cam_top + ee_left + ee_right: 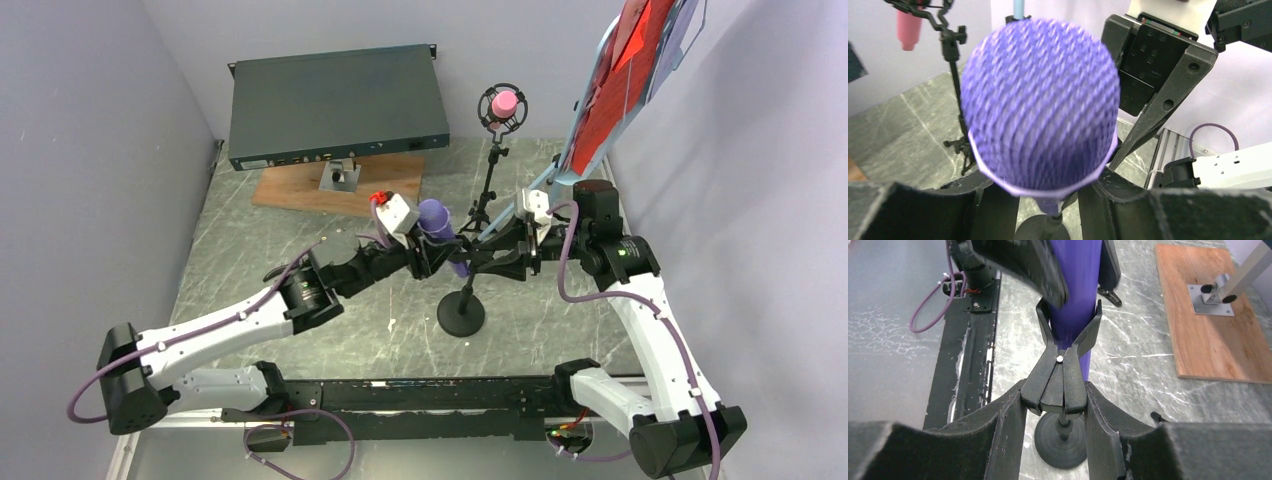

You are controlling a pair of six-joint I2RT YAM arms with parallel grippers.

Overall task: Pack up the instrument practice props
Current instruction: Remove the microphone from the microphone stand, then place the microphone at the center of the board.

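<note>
Left hand (437,258) clamps the purple toy microphone (1040,100); right hand (1054,390) pinches the clip (1060,382) of the black round-base mic holder (1060,445), mid tabletop (250,260).

Soft, even light; the purple microphone (1040,107) looms blurred.

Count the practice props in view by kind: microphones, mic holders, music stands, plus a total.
Microphones: 2 (purple microphone, pink microphone)
Mic holders: 2 (round-base holder, tripod holder)
Music stands: 1 (light-blue music stand)
Total: 5
</note>
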